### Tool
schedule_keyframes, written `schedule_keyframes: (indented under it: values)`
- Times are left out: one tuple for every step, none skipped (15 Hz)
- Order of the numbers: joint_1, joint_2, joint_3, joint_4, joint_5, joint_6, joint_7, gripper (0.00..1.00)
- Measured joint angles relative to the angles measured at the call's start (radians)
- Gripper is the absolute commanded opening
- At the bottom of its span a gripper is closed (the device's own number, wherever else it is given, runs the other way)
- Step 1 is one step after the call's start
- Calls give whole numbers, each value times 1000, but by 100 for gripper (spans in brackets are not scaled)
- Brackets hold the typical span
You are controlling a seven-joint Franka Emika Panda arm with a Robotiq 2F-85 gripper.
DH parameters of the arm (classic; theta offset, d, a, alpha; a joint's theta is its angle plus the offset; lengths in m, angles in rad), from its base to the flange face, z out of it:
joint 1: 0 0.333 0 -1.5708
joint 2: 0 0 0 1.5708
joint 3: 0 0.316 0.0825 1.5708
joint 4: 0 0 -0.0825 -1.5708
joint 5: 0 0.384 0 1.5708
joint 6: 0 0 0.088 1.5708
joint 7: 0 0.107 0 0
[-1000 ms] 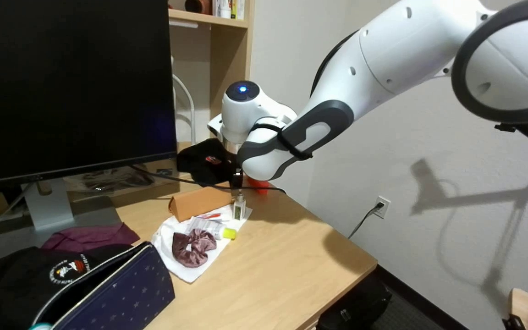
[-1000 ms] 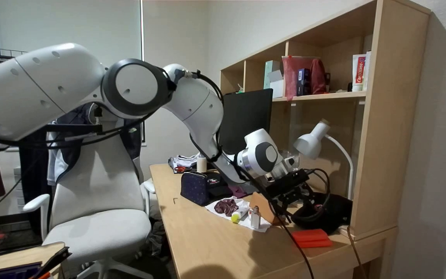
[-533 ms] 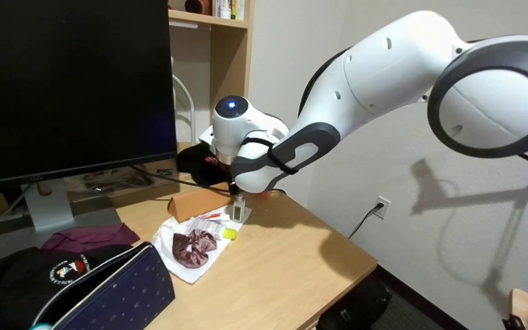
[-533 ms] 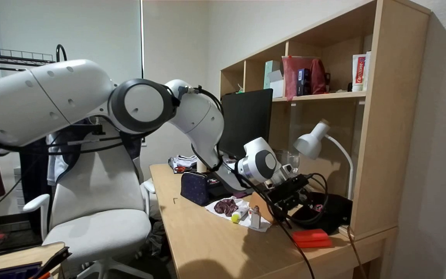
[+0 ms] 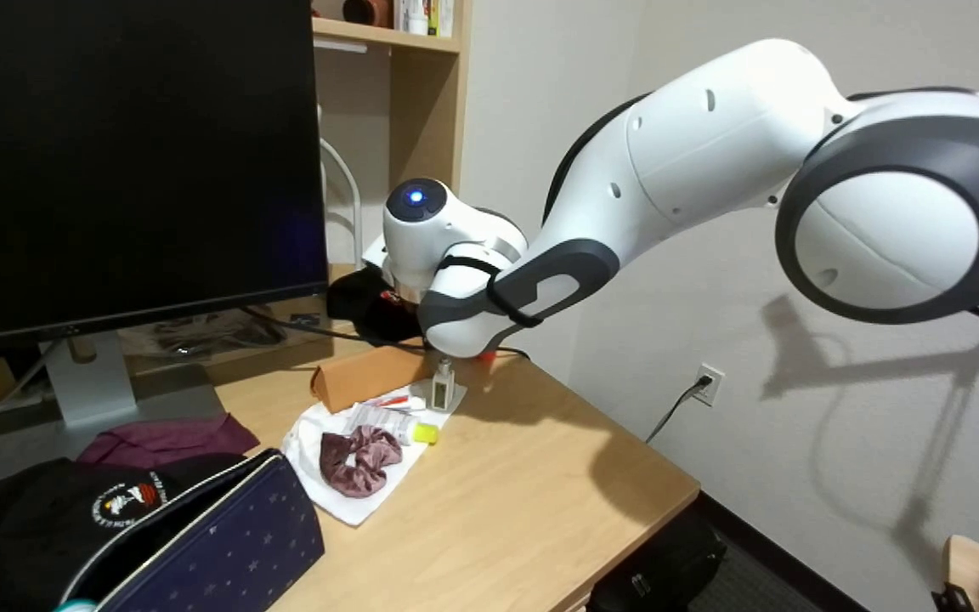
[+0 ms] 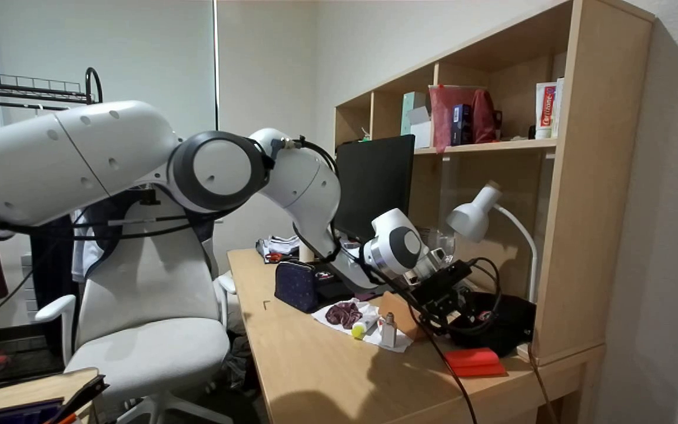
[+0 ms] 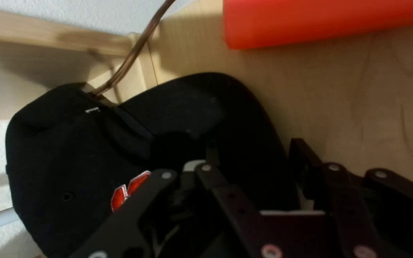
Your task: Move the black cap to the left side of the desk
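The black cap [image 7: 66, 154] carries a red emblem and lies at the desk's back corner; it shows in both exterior views, partly behind the arm. Its crown leans by the bookshelf and its brim [image 7: 199, 96] reaches over the desk [image 7: 353, 96]. In the wrist view my gripper [image 7: 255, 150] is down at the brim with its jaws well apart. One finger [image 7: 299, 157] stands just at the brim's outer edge, while the opposite finger lies over the cap near the crown. The brim spans the gap between them and looks unbent. Deep shadow hides any contact.
A red case [image 6: 474, 361] lies beside the cap. Near the arm are a tan triangular case [image 5: 370, 374], a small bottle [image 5: 444, 384] and a scrunchie [image 5: 359, 460] on white paper. A monitor [image 5: 132, 170], navy pouch [image 5: 226, 544], lamp [image 6: 471, 218] and bookshelf [image 6: 598, 176] surround the area.
The arm has come down and shifted a little toward the cap, mostly in the earlier half second. The cap and the other objects look nearly unmoved.
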Motion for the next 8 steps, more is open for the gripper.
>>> schedule_keyframes:
  values:
    - [0, 3, -1, 7, -1, -4, -1, 16]
    - [1, 4, -2, 12, -3, -8, -2, 12]
    - [1, 5, -2, 17, -5, -9, -2, 11]
    - [1, 5, -3, 22, -8, -10, -3, 9]
    - [1, 5, -3, 26, -12, -11, -3, 8]
    - [2, 5, -4, 31, -19, -11, -3, 7]
    - [2, 5, -5, 35, -23, -11, -3, 7]
    - [2, 5, -6, 39, -23, -11, -3, 8]
